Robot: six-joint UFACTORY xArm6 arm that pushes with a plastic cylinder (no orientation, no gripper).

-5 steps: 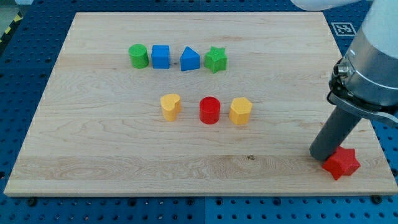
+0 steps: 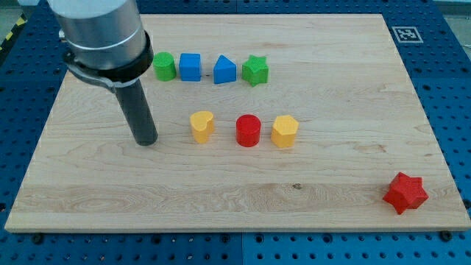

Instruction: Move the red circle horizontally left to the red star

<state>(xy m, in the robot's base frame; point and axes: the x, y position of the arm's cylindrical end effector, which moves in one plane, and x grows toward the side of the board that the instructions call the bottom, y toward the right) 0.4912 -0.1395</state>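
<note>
Camera view: red circle (image 2: pixel 248 131) mid-board, between yellow heart (image 2: pixel 201 126) on its left and yellow hexagon (image 2: pixel 285 131) on its right. Red star (image 2: pixel 405 193) far right of circle, lower. My tip (image 2: pixel 147 141) left of heart, touching nothing, holding nothing.

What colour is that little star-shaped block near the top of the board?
Green. The green star sits at the right end of the top row, clearest in the camera view.

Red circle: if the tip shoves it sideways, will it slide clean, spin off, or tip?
The red circle looks squat and stands on a flat end, so it probably slides rather than tips. Its round wall may slip off my tip if pushed off-centre. Yellow blocks flank it closely.
</note>
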